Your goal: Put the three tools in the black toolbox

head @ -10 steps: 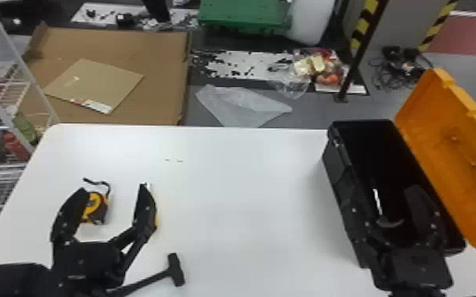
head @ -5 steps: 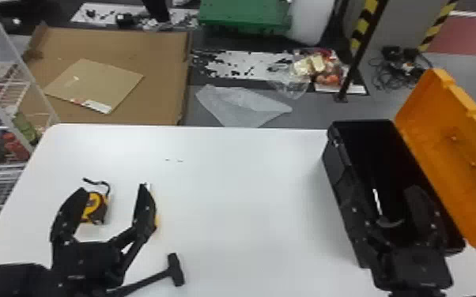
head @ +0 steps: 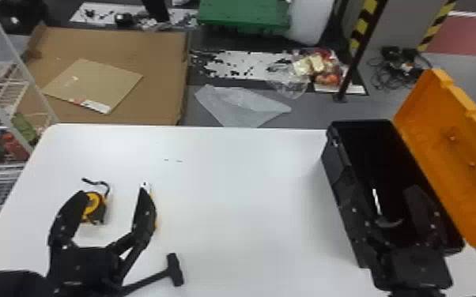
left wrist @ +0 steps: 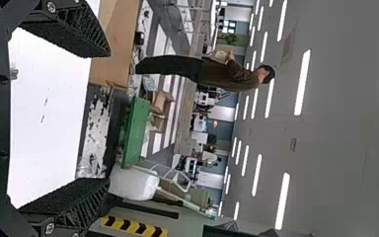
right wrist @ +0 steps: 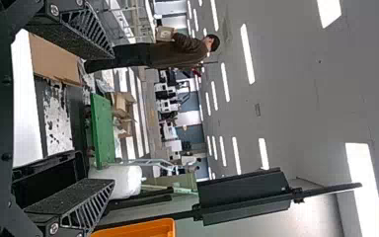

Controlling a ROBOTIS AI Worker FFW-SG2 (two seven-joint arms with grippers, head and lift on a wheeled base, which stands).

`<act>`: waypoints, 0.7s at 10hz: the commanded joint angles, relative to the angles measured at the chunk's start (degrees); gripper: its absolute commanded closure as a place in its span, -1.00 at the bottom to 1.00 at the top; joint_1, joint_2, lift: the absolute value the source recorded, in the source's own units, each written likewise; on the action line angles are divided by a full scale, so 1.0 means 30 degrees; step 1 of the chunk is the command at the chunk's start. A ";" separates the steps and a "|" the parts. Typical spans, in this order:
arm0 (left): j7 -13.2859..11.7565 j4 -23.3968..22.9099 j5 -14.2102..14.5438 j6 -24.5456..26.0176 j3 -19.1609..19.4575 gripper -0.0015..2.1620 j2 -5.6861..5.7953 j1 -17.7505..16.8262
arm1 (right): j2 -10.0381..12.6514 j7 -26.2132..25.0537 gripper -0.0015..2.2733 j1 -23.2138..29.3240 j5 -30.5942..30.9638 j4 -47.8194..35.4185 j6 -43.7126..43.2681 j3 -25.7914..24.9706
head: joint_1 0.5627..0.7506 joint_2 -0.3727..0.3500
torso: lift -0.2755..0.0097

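Shows pale streak (head: 376, 201) inside one black toolbox (head: 338, 173); outside, one tape measure (head: 98, 211), one hammer (head: 175, 269), one yellow tool (head: 145, 184). Has left gripper (head: 112, 193), right gripper (head: 385, 193) released.

From where I stand, the head camera looks from above and behind the left gripper (head: 113, 192) and right gripper (head: 381, 193), facing forward and down across the table (head: 241, 197). Each wrist camera faces outward from close behind its own gripper, toward the room. All three views share the green platform (head: 245, 14) beyond the grippers; head and right wrist views share the black toolbox (head: 336, 173) at the right gripper.
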 commanded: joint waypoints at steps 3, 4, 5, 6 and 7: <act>-0.1611 -0.0850 0.0206 0.1721 0.1189 -0.91 0.0585 0.1018 | -0.0029 0.0003 -0.90 -0.0030 -0.0148 0.0083 0.0000 -0.0029 | 0.41 -0.15 | 0.54; -0.2256 -0.0879 0.0616 0.1721 0.1717 -0.91 0.0643 0.1369 | -0.0059 0.0003 -0.90 -0.0030 -0.0236 0.0112 0.0000 -0.0029 | 0.41 -0.16 | 0.54; -0.2930 -0.0850 0.0733 0.1721 0.2391 -0.91 0.0672 0.1838 | -0.0088 0.0003 -0.91 -0.0088 -0.0324 0.0171 0.0000 -0.0029 | 0.41 -0.14 | 0.54; -0.3896 -0.0879 0.0821 0.1721 0.2977 -0.91 0.0672 0.2365 | -0.0117 0.0003 -0.90 -0.0176 -0.0353 0.0229 0.0059 -0.0029 | 0.41 -0.12 | 0.54; -0.4834 -0.1172 0.1055 0.1721 0.3592 -0.91 0.0672 0.2893 | -0.0146 0.0003 -0.91 -0.0235 -0.0324 0.0317 0.0059 -0.0029 | 0.41 -0.09 | 0.54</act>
